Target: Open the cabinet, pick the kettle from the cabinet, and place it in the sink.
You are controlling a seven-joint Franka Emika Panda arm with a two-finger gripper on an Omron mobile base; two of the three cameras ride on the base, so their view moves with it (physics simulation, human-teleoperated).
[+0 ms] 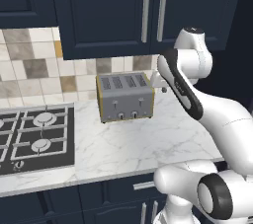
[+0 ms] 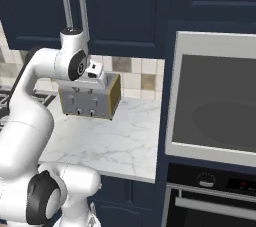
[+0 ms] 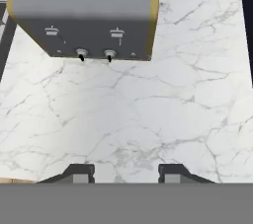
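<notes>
Left base view: the arm's white elbow looms closest, and above it the cabinet (image 1: 148, 11) sits shut, kettle presumably inside. Right base view: the gripper (image 2: 95, 73) hangs in front of the four-slot toaster (image 2: 90, 101). Hand view: fingers (image 3: 79, 173) spread wide, empty, over marble counter (image 3: 163, 99). Risk: a rushed rise clips a silver handle (image 1: 146, 11)

the white arm (image 2: 30, 116) rises from 7 o'clock and bends toward 11 o'clock, its wrist in front of the four-slot toaster (image 2: 92, 100). the toaster stands on the white marble counter (image 2: 105, 143), against the tiled backsplash (image 2: 135, 73). above it hangs the navy cabinet (image 2: 100, 8), both doors closed, its two silver bar handles (image 2: 74, 3) at 11 o'clock. a built-in microwave (image 2: 215, 103) sits at 3 o'clock, with an oven (image 2: 215, 201) below at 5 o'clock.
</notes>
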